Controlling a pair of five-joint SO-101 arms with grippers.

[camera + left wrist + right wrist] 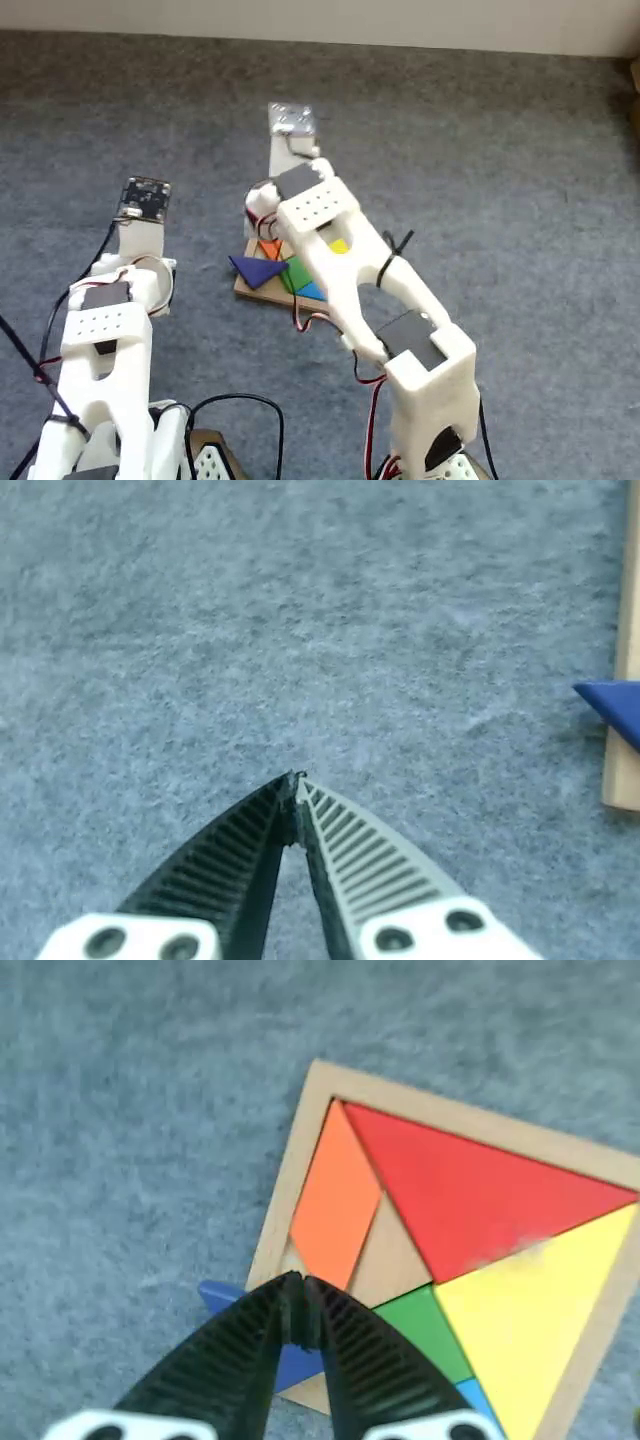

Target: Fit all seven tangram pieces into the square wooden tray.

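Tips of the left pincer (297, 792) are meeting, empty, over the grey carpeted surface (250, 610). Tips of the right pincer (300, 1310) are likewise pressing together on nothing, hanging over the dark blue triangular wooden piece (222, 1296), which is lying across the rim of the square wooden tray (300, 1160), one corner jutting out. Thin, stiff, light and probably slick-faced, it is likely calling for a pinch across that overhanging corner, or a sideways nudge. Beyond it a bare wooden gap (392, 1260) is waiting between the orange parallelogram (335, 1200) and the green square (425, 1325), the large red triangle (470, 1195) and large yellow triangle (530, 1300) lying farther off.
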